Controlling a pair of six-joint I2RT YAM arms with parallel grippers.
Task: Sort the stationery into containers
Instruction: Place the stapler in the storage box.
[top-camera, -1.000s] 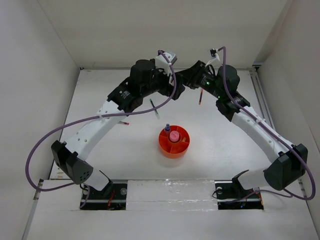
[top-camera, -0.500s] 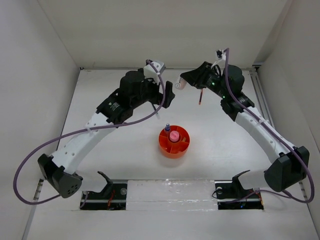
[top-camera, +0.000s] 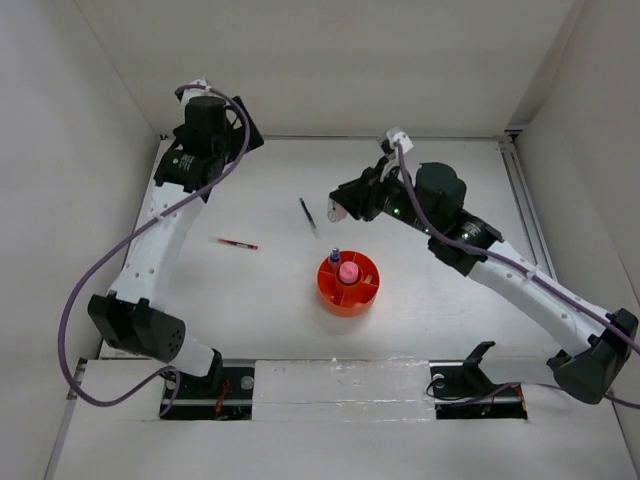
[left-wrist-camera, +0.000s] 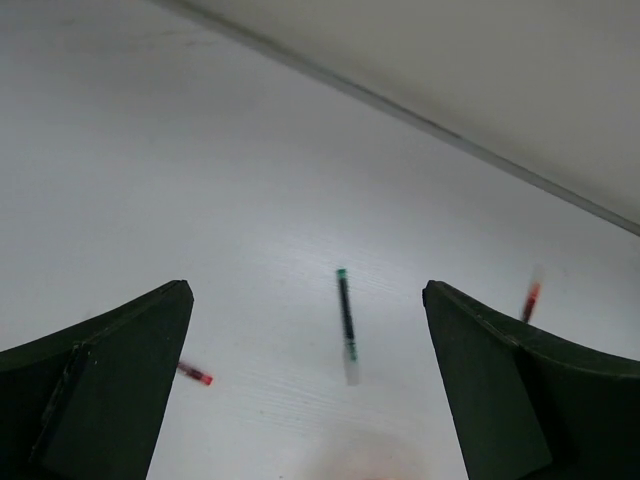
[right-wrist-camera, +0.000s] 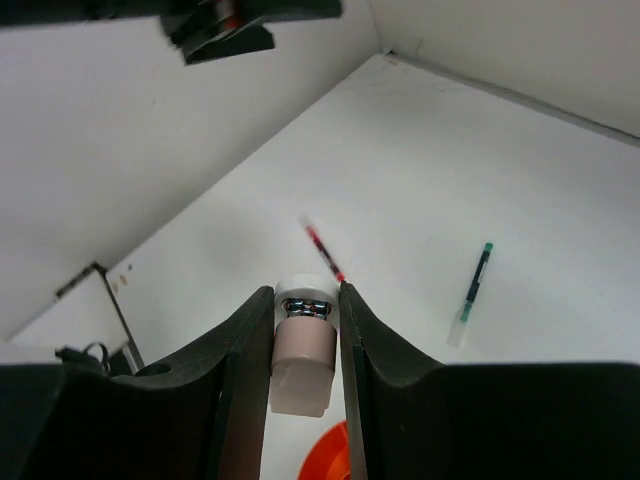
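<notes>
The round orange tray (top-camera: 348, 296) stands mid-table with the pink tube (top-camera: 348, 271) in its central cup and the blue-capped bottle (top-camera: 335, 257) in a far compartment. My right gripper (top-camera: 337, 211) (right-wrist-camera: 305, 290) is shut on a small pinkish bottle (right-wrist-camera: 304, 345) with a clear cap, held above the table just behind the tray (right-wrist-camera: 327, 455). The dark pen (top-camera: 308, 215) (left-wrist-camera: 345, 310) (right-wrist-camera: 473, 290) lies left of it. One red pen (top-camera: 238, 243) (left-wrist-camera: 195, 375) (right-wrist-camera: 325, 248) lies further left. A second red pen (left-wrist-camera: 531, 297) shows only in the left wrist view. My left gripper (top-camera: 243, 135) (left-wrist-camera: 305, 290) is open and empty, high at the back left.
White walls enclose the table on the left, back and right. The right arm (top-camera: 500, 265) spans the right half of the table. A rail (top-camera: 525, 215) runs along the right edge.
My left arm has swung from the middle back to the far back left corner. My right gripper has moved left and nearer, toward the tray, still holding the small bottle, and now covers the second red pen.
</notes>
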